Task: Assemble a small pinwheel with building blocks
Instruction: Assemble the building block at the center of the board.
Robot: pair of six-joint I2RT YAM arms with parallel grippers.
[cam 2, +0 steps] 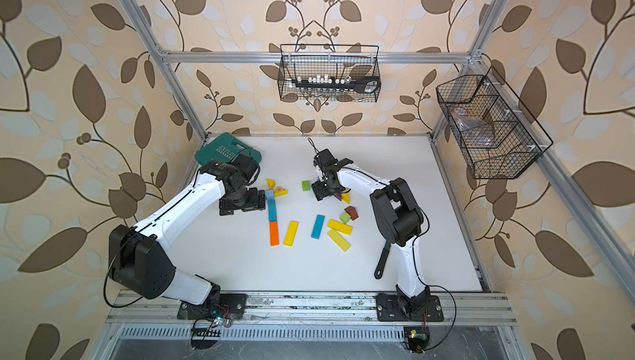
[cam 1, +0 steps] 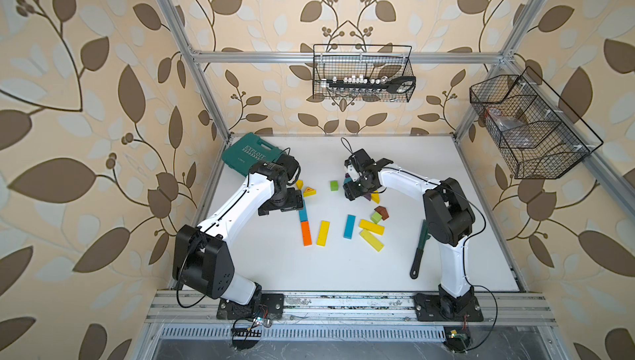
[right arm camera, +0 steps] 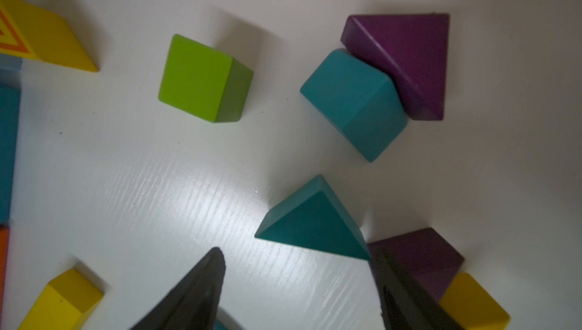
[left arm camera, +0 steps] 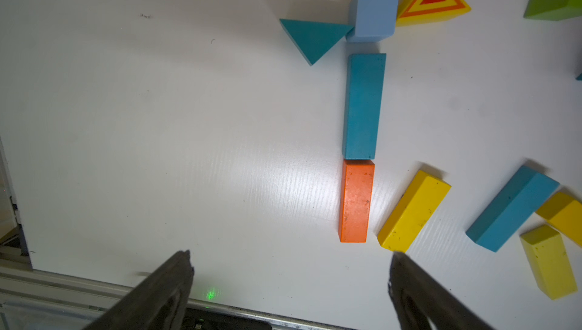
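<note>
Hovering at nine o'clock of the bench's (cam 1: 275, 265) middle, the left hand (left arm camera: 289, 254) gapes empty near an orange bar (left arm camera: 356, 202) and teal bar (left arm camera: 362, 106) laid end to end. At twelve o'clock the right hand (right arm camera: 297, 251) is spread, gripping nothing, with a teal wedge (right arm camera: 311, 221) just beyond its fingertips.

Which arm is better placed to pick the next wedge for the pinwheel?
Right. The right gripper hangs open just over a loose teal wedge, a purple wedge beside it. The left gripper, also open, is over bare table near the orange bar, farther from the loose wedges.
</note>
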